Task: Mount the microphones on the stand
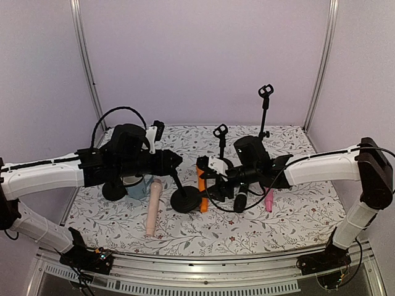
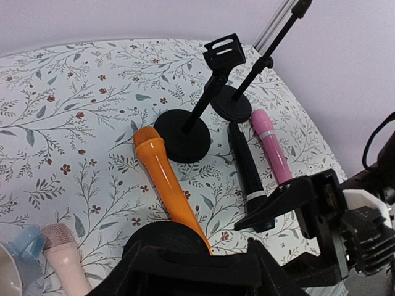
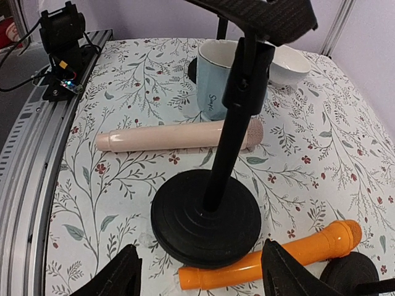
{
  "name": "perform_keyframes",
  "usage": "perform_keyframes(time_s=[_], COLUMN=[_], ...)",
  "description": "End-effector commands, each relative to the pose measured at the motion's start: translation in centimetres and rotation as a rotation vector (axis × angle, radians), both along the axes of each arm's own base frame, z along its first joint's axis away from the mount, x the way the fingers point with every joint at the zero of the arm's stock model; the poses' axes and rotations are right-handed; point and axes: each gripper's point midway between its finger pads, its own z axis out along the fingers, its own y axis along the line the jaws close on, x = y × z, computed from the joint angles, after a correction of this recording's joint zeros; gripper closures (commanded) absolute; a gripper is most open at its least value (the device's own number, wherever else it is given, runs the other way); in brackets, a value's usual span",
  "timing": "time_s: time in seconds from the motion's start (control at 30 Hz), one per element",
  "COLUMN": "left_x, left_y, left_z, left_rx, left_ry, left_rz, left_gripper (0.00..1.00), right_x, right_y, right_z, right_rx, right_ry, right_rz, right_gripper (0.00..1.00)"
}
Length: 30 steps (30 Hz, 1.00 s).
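- The four microphones all lie flat on the desk (image 1: 296, 222), off the stands.
- The orange microphone (image 1: 202, 187) lies just beside the round base of the near stand (image 1: 185, 199), on that base's right in the top view.
- The black microphone (image 1: 240, 198) and the bright pink microphone (image 1: 269, 200) lie further right. They are side by side and near each other but apart.
- The pale beige-pink microphone (image 1: 152, 208) lies left of the near stand's base, with its head pointing toward the mug (image 3: 216, 77).
- Behind the orange and black microphones stand a middle stand (image 1: 220, 132) and a tall stand (image 1: 265, 92), each upright with a clip at the top.
- The right arm (image 1: 321, 163) reaches in from the right, low over the orange and black microphones.
- In the right wrist view the right jaws are spread wide and hold nothing. One finger (image 3: 120, 277) shows on each side of the near stand's base.
- The left arm (image 1: 43, 176) reaches in from the left, and the left jaws are at the upper end of the near stand's tilted pole.
- The left jaws are clamped on that pole.
- A white bowl (image 3: 289, 65) sits just beside the mug, behind the near stand.
- The desk is covered by a floral-print cloth.
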Motion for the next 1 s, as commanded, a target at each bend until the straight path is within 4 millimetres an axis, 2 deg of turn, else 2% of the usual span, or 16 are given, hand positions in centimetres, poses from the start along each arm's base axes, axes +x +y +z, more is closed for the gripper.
perform_keyframes(time_s=[0.0,0.3,0.37,0.47,0.53,0.73,0.97], left_x=[-0.5,-2.1,-2.3,-2.6,-2.8,-3.4,-3.4], left_y=[0.1,0.5,0.6,0.9,0.8,0.8,1.2], left_z=[5.3,7.7,8.1,8.8,9.2,10.1,9.3], left_rx=[-0.167,-0.283,-0.302,-0.339,-0.373,-0.479,-0.523], left_ry=[-0.080,-0.063,-0.065,-0.066,-0.056,-0.029,0.004], left_rz=[0.016,-0.018,-0.018,-0.019,-0.035,-0.066,-0.063], left_gripper=[0.87,0.88,0.89,0.91,0.91,0.92,0.94], right_x=[2.4,3.9,4.1,4.1,3.9,3.8,3.8], right_y=[3.3,6.1,6.3,6.4,6.3,6.3,6.3], right_z=[1.2,-1.2,-1.7,-2.6,-3.0,-4.0,-4.2], right_rx=[0.087,0.093,0.095,0.081,0.074,0.060,0.055], right_ry=[-0.083,-0.075,-0.079,-0.070,-0.064,-0.054,-0.054], right_rz=[-0.091,-0.105,-0.117,-0.121,-0.114,-0.112,-0.120], right_gripper=[0.32,0.34,0.41,0.57,0.63,0.64,0.62])
